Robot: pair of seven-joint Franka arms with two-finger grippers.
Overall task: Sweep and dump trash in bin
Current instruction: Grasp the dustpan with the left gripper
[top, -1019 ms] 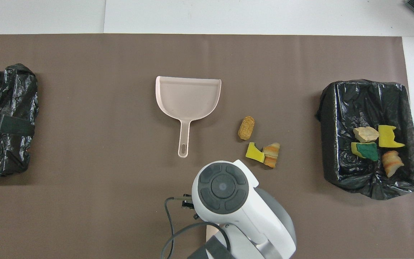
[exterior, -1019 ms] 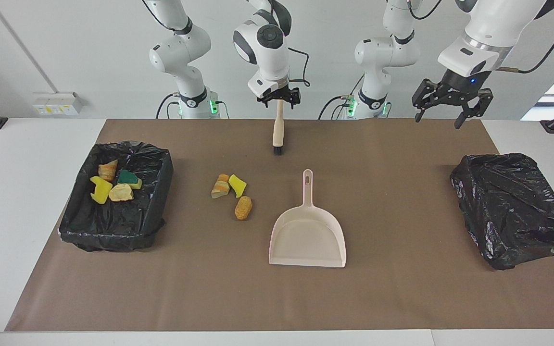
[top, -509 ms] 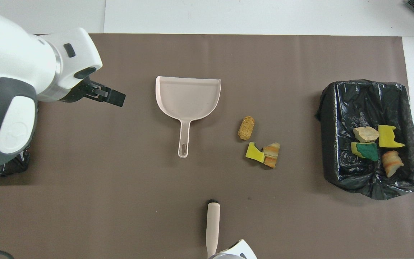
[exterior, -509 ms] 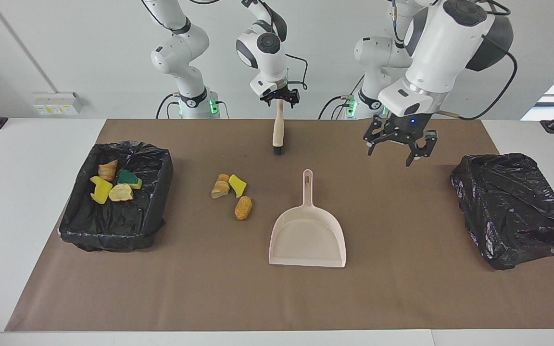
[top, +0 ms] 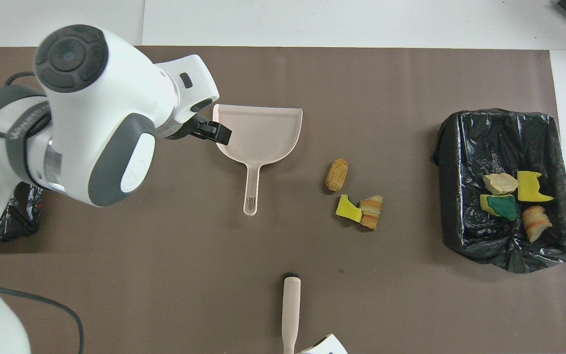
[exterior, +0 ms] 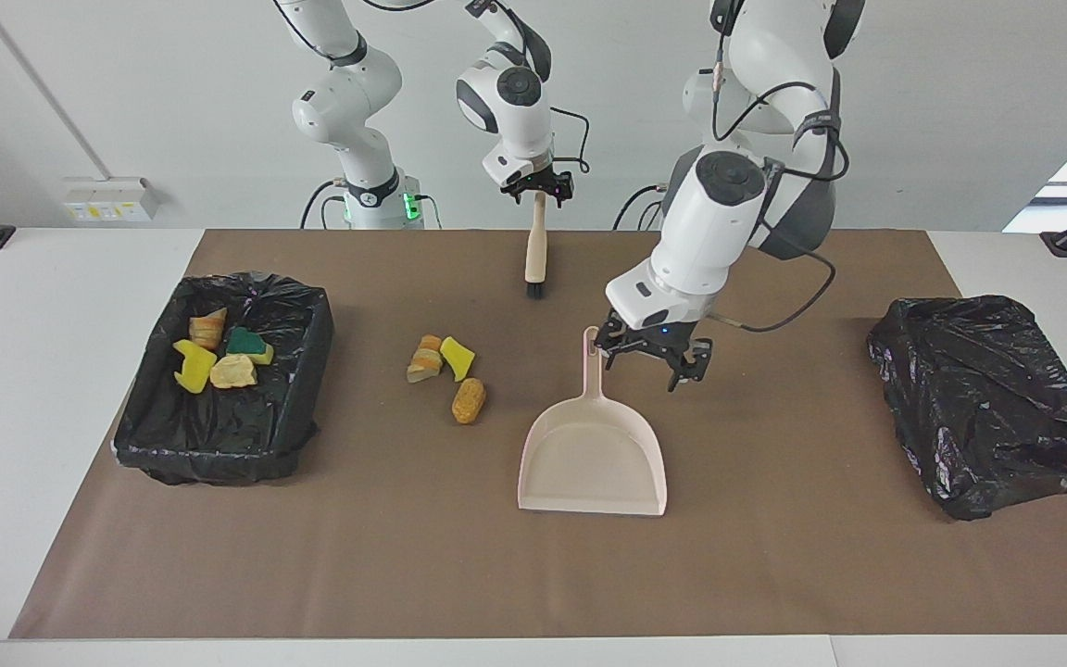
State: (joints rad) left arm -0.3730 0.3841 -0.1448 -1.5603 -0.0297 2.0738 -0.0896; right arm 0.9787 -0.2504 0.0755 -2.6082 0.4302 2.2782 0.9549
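the left gripper (exterior: 649,363) hangs with its fingers spread just beside the handle of the pink dustpan (exterior: 592,454), not touching it as far as i can tell. the right gripper (exterior: 538,188) is open around the top of the brush (exterior: 535,255), which stands bristles down on the mat (exterior: 774,556).

three pieces of trash (exterior: 446,371) lie loose on the mat at about nine o'clock from the dustpan in the facing view, the yellow sponge touching the striped bread bit. four more pieces sit inside the open black-lined bin (exterior: 228,435) at the right arm's end. another black bag (exterior: 987,398) lies at the left arm's end.
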